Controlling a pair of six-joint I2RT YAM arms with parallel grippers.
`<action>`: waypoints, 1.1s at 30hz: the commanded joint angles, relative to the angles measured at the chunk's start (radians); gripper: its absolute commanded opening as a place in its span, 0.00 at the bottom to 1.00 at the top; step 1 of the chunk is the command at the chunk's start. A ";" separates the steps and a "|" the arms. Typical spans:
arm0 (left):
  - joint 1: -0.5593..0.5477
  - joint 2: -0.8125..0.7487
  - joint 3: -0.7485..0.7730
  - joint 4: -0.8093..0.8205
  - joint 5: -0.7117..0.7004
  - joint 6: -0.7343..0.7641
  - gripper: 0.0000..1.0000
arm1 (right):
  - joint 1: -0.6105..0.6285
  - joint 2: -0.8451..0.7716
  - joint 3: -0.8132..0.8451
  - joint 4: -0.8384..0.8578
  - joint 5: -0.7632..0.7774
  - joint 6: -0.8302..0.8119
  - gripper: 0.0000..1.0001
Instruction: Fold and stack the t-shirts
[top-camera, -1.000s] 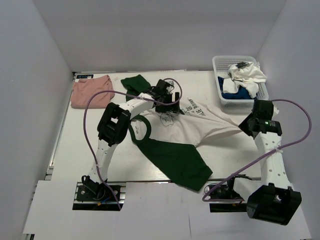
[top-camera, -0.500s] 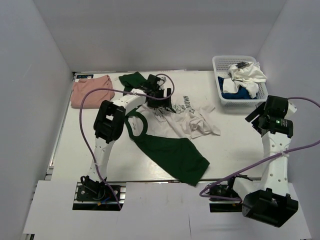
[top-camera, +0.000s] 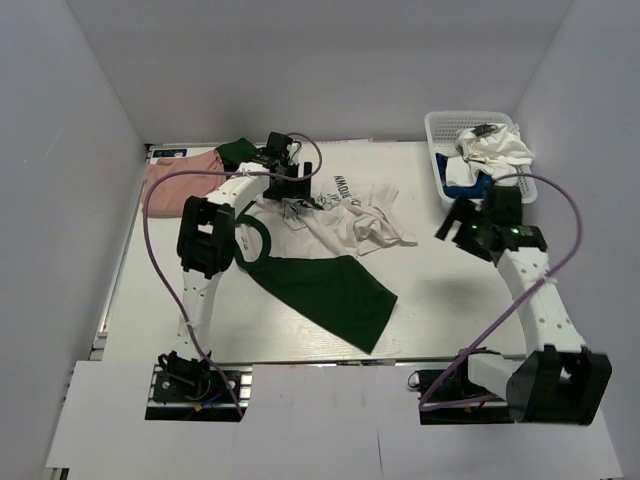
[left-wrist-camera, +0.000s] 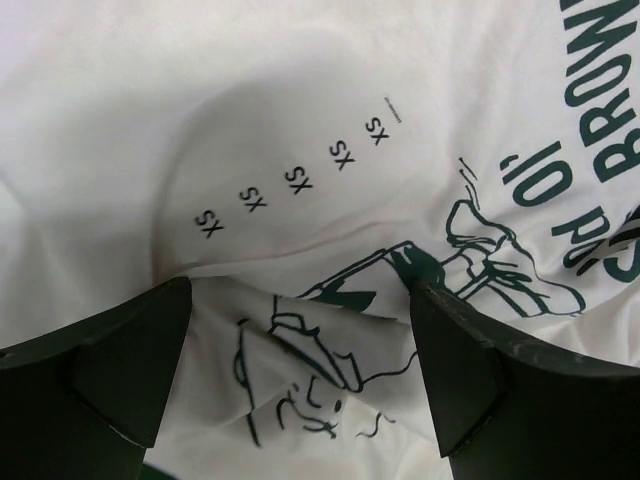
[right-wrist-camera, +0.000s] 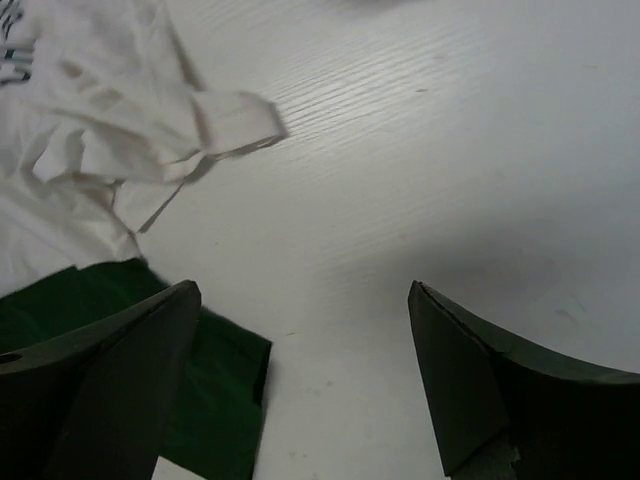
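The white t-shirt with dark green sleeves (top-camera: 345, 205) lies spread but rumpled on the counter (top-camera: 450, 300), a little left of the middle. Its printed front faces up. One green sleeve (top-camera: 320, 285) stretches toward the near edge, while the other green part peeks out at the far side beside the left arm. The white hem on the right side is bunched into loose folds.

The left tool (left-wrist-camera: 298, 290) hangs over the chest of this shirt, its fingers spread wide and released. The cloth lies under the gap, with a small wrinkle raised between the fingers. The left wrist view shows a strip of "XS" size marks and a green line drawing with lettering beside it. Nothing is pinched.

The right tool (right-wrist-camera: 302, 290) is also released, its fingers wide apart over bare counter to the right of the shirt. It holds nothing. The right wrist view shows the crumpled white hem and a corner of the green sleeve off to the left, apart from the fingers.

A pink t-shirt (top-camera: 170, 182) lies folded at the far left corner of the counter, with the first shirt's green sleeve just beside it. A white plastic basket (top-camera: 450, 117) stands at the far right corner, holding a blue t-shirt (top-camera: 462, 187) and a plain white t-shirt (top-camera: 495, 148) heaped loosely on top.
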 joint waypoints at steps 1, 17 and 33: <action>-0.011 -0.115 0.038 -0.092 -0.047 0.024 1.00 | 0.114 0.112 0.003 0.158 -0.018 -0.037 0.90; -0.302 -0.562 -0.652 0.010 0.261 -0.215 1.00 | 0.284 0.542 0.140 0.342 -0.065 -0.378 0.87; -0.551 -0.338 -0.708 -0.009 0.156 -0.261 0.76 | 0.315 0.685 0.187 0.466 0.113 -0.469 0.49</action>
